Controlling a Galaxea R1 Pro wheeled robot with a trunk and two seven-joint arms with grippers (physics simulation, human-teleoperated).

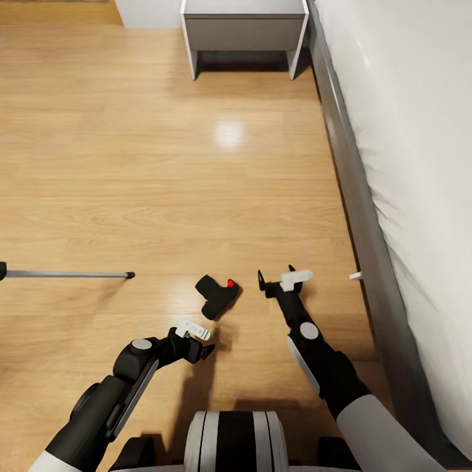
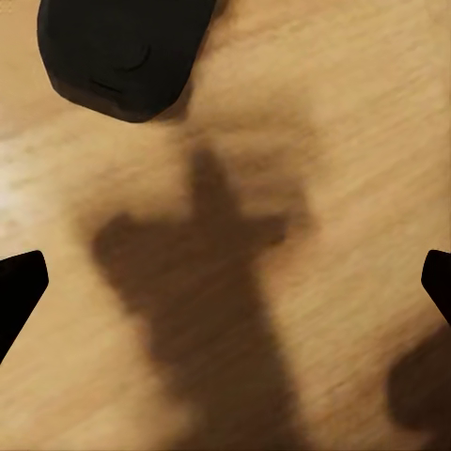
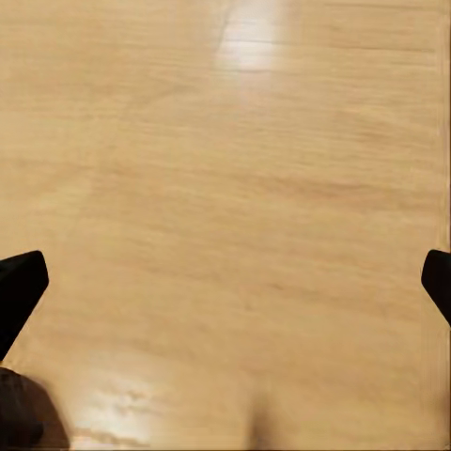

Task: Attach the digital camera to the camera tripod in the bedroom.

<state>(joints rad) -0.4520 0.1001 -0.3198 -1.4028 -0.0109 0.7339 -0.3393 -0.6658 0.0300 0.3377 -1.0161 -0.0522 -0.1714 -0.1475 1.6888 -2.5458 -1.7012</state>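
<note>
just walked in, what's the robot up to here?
The digital camera lies on the wood floor between the two arms, beside the bed. Neither hand holds it. The left hand hovers just short of it, open, and the right hand is open over bare floor. One leg of the camera tripod shows at the left edge of the head view. The camera is not yet attached.
</note>
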